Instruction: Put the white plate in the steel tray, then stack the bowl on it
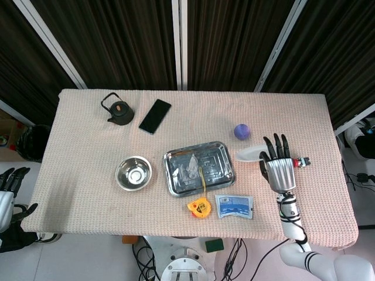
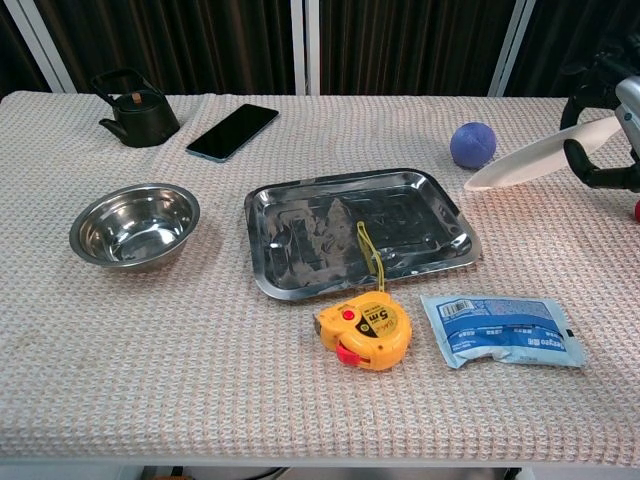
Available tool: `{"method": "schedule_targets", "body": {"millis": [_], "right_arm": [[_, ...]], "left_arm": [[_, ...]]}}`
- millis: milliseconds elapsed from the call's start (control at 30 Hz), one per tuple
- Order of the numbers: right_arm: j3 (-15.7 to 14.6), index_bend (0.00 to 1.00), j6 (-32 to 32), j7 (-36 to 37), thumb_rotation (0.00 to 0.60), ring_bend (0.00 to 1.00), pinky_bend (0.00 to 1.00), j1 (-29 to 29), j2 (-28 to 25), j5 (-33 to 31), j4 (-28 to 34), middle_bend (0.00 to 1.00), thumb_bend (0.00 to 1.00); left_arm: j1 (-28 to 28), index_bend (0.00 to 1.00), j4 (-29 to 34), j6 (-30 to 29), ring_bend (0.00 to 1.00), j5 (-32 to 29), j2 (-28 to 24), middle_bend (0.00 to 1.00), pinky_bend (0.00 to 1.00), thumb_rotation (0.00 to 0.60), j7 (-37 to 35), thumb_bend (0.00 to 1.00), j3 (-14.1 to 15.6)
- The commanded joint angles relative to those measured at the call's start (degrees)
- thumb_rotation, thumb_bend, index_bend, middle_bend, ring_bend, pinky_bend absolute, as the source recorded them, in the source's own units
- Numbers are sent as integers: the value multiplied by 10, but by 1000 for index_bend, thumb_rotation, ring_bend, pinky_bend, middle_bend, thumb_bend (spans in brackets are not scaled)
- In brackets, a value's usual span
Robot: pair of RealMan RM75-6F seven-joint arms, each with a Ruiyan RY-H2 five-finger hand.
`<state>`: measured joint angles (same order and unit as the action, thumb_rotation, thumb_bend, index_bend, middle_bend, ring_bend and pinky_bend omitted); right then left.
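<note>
**Plate lifted at the right edge, tray and bowl waiting**

Nearest the chest camera lie a yellow tape measure (image 2: 363, 330) and a sealed blue-and-white packet (image 2: 505, 330), one of each, on the near side of the table (image 2: 200, 400). Just beyond them sits the single steel tray (image 2: 300, 285), with the tape's yellow strap trailing into it. One steel bowl (image 2: 135, 224) stands to the tray's left, apart from it.

One white plate (image 2: 530, 160) is held tilted above the cloth, to the right of the tray and just beside the purple ball (image 2: 472, 144). The right hand (image 1: 280, 165) grips it at its far rim, dark fingers (image 2: 592, 160) wrapped over the edge. The left hand (image 1: 10, 187) hangs off the table's left side, holding nothing, fingers apart.

I judge the plate stiff, light and smooth, so liable to slip from a rim grip and likely to chip if dropped; a hold at the rim suits it, lowered flat into the tray. The bowl looks rigid, light and slick metal; its rolled rim is the natural place to take hold, and it may slide on the plate.

Also one each: black kettle (image 2: 135, 108), dark phone (image 2: 232, 131).
</note>
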<state>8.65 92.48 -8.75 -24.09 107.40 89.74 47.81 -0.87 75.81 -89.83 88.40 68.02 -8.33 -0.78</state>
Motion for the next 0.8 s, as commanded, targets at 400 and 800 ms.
{"method": "schedule_targets", "body": {"millis": [400,800], "right_arm": [[29,999,-36,-46,600,0,0,-115,48,56,36,167,491],[22,1000,-71,-5,600,0,0,-165,133,51,-76,167,491]], "left_arm": [[3,125,-11,3,88,-8,0,146,166,600,-14,117,-2],[3,125,-18,6,89,-14,2,146,166,600,-21,117,-5]]}}
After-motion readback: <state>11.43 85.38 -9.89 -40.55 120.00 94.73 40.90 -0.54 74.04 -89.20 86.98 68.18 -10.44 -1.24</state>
